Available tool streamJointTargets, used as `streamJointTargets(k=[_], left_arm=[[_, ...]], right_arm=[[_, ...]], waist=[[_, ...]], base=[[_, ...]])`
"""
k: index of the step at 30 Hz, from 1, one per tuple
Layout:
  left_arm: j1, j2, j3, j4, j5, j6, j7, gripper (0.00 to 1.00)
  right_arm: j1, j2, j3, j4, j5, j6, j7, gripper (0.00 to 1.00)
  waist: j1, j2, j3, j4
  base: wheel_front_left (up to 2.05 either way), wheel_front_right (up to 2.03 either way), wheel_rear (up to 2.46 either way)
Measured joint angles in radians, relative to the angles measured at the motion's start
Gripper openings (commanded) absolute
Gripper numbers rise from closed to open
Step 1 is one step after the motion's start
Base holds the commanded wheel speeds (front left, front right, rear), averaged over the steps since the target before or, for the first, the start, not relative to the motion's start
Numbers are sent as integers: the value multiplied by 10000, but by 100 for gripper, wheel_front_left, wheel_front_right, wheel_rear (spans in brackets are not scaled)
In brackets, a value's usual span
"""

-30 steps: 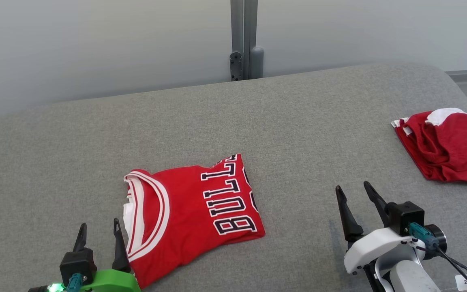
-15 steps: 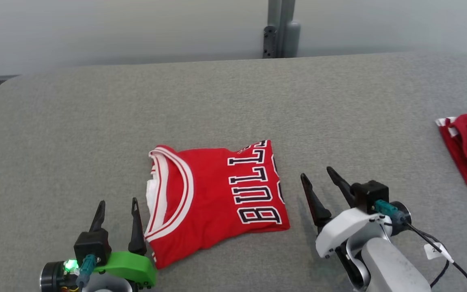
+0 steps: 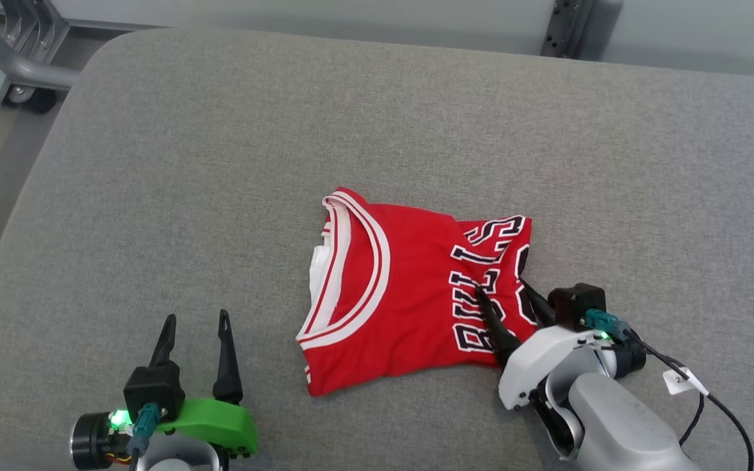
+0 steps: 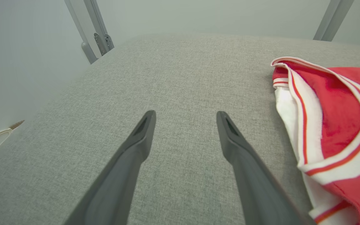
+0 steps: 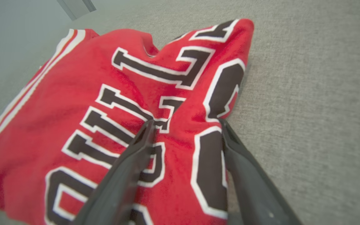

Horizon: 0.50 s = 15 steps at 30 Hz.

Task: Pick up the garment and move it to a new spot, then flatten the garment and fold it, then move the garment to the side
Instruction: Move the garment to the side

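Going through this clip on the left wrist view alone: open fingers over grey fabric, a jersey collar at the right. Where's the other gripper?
Observer: The right gripper is at the jersey's opposite end, fingertips on its lettered edge.
Operator: Has it gripped anything?
Observer: No, its jaws stand open with nothing pinched between them.
Operator: How does the jersey lie there?
Observer: Folded, black letters facing up, the cloth bunched into a ridge near the fingertips.

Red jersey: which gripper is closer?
Right. The right gripper has its open fingers over the lettered edge of the red jersey; the left gripper sits open beside the collar end, apart from it.
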Motion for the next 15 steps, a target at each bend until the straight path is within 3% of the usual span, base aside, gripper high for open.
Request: streamJointTargets(k=[1,2,3,8,15], left_arm=[[-4,0,-13,-8,0,23,0,100],[-24,-4,-42,-17,0,25,0,100],[-51,-4,-48,-35,0,27,0,100],[-184,-4,27,-119,42,21,0,100],[-222,-4,180,-58,284,-128,0,100]], right_arm=[[-124,-33,109,75,159,0,-17,50],[-262,-38,198,117,282,-2,-27,22],[-354,-36,253,140,314,-2,-27,0],[-534,71,-217,-59,-56,17,17,0],[-238,69,-602,-430,-278,25,19,0]], waist=[[0,-1,64,46],[0,0,143,91],[0,0,200,114],[0,0,370,-66],[0,0,379,-937]], base=[[0,0,0],[0,0,0],[0,0,0],[0,0,0],[0,0,0]])
